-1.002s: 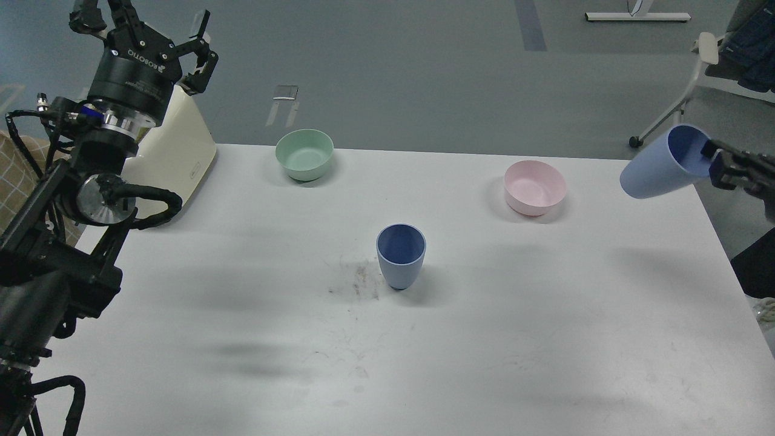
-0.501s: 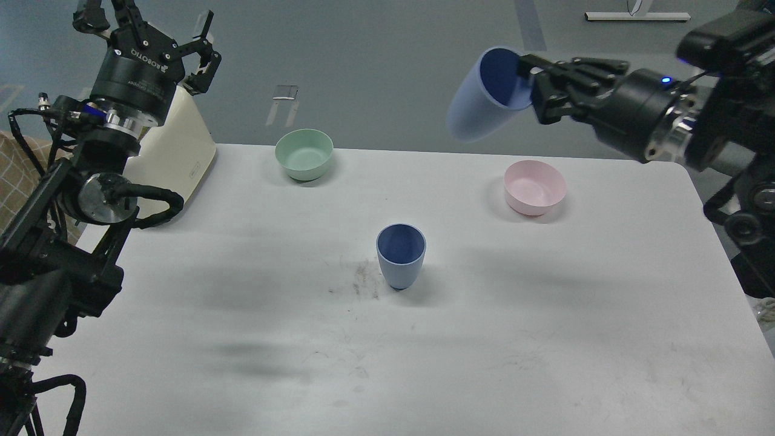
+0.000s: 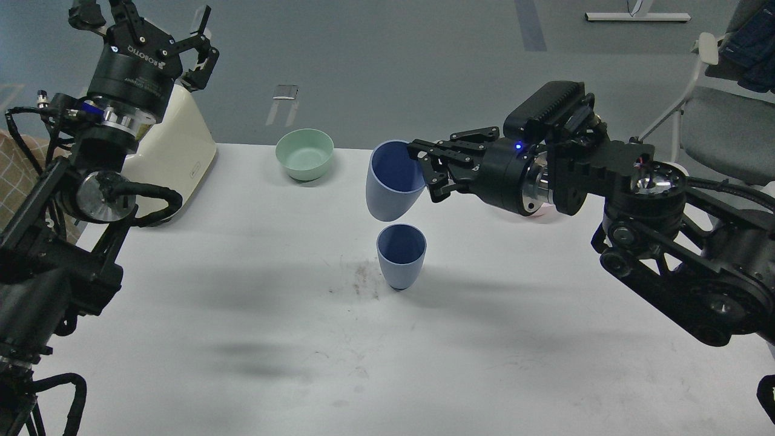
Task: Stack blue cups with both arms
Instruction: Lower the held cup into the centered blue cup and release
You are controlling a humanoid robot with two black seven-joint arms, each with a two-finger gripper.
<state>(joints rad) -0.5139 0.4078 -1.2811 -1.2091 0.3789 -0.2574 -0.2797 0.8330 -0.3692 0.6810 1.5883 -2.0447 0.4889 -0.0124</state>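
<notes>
One blue cup [image 3: 401, 255] stands upright near the middle of the white table [image 3: 242, 315]. My right gripper [image 3: 425, 172] is shut on the rim of the second blue cup [image 3: 392, 181], one finger inside and one outside. It holds that cup in the air, slightly tilted, just above the standing cup and a little to its left, with a small gap between them. My left gripper [image 3: 151, 27] is raised high at the far left, open and empty, far from both cups.
A mint-green bowl [image 3: 304, 154] sits at the back of the table. A pink bowl is almost wholly hidden behind my right arm. A cream appliance [image 3: 175, 151] stands at the back left. A chair [image 3: 720, 121] is beyond the table's right side.
My right arm has swung left from the right edge, carrying the blue cup to just above the standing cup. The left arm has barely moved.
</notes>
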